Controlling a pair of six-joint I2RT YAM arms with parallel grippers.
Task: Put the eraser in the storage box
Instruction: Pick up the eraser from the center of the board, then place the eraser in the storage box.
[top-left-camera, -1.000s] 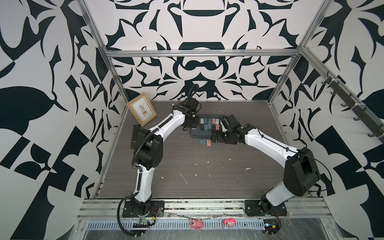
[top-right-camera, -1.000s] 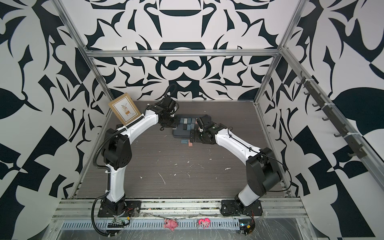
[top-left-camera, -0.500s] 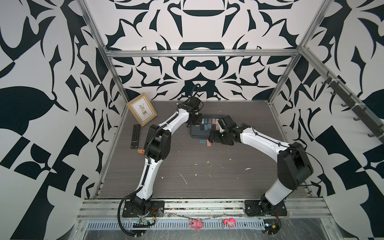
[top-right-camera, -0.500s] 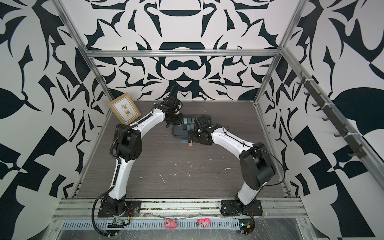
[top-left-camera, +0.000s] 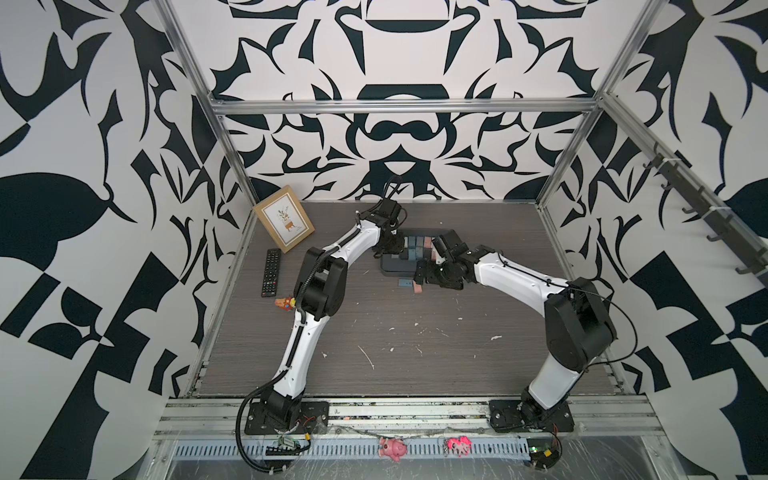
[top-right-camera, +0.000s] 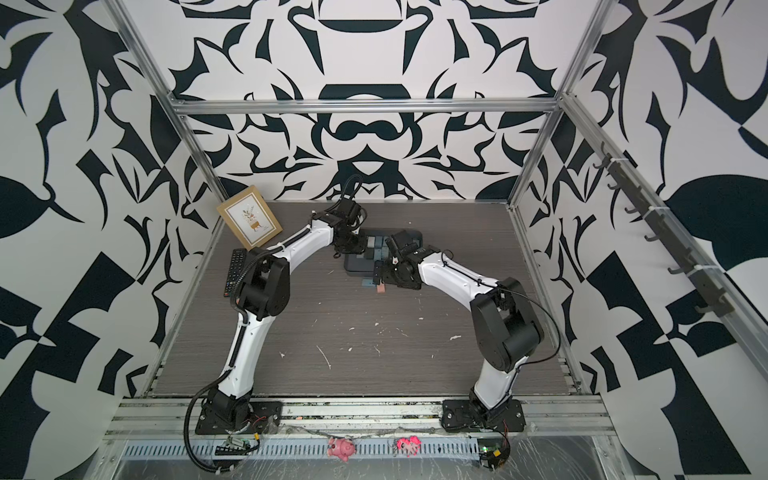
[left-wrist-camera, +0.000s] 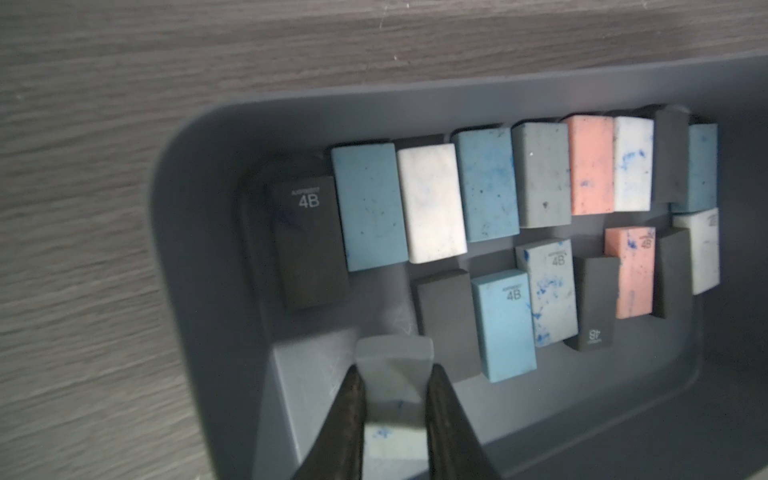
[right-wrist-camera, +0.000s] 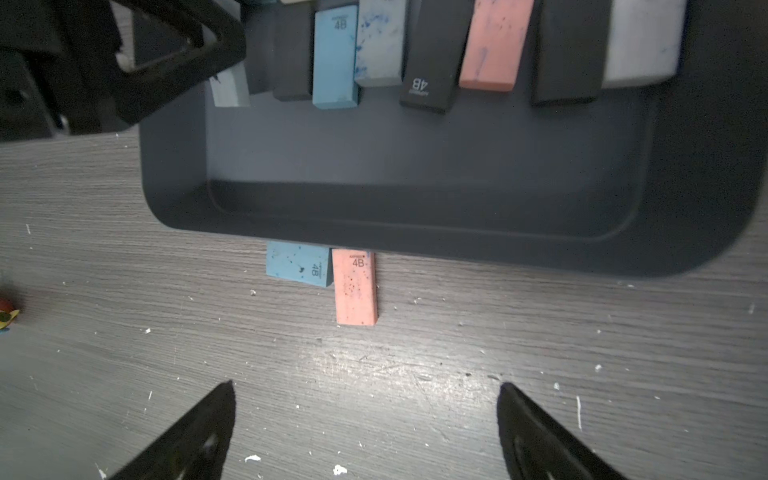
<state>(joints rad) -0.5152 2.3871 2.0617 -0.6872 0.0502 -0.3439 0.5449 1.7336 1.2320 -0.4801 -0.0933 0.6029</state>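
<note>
The storage box (left-wrist-camera: 199, 208), a shallow dark grey tray, holds two rows of several erasers in blue, white, grey, pink and black. My left gripper (left-wrist-camera: 395, 370) is shut on a pale grey eraser (left-wrist-camera: 392, 353) low over the bare floor at one end of the box (top-left-camera: 395, 268). Outside the box, tight against its near rim (right-wrist-camera: 415, 232), lie a pink eraser (right-wrist-camera: 356, 289) and a blue eraser (right-wrist-camera: 297, 264). My right gripper (right-wrist-camera: 366, 385) hangs open over the table just in front of them, with nothing between its fingers.
A tan picture frame (top-left-camera: 284, 218) leans at the back left. A black remote (top-left-camera: 271, 277) and a small orange toy (top-left-camera: 284, 303) lie by the left wall. White crumbs dot the table. Both arms meet over the box (top-right-camera: 357, 266).
Both arms' elbows have swung inward a little. The left gripper stays at the box, still shut on the pale eraser; the right gripper has edged left, still open.
</note>
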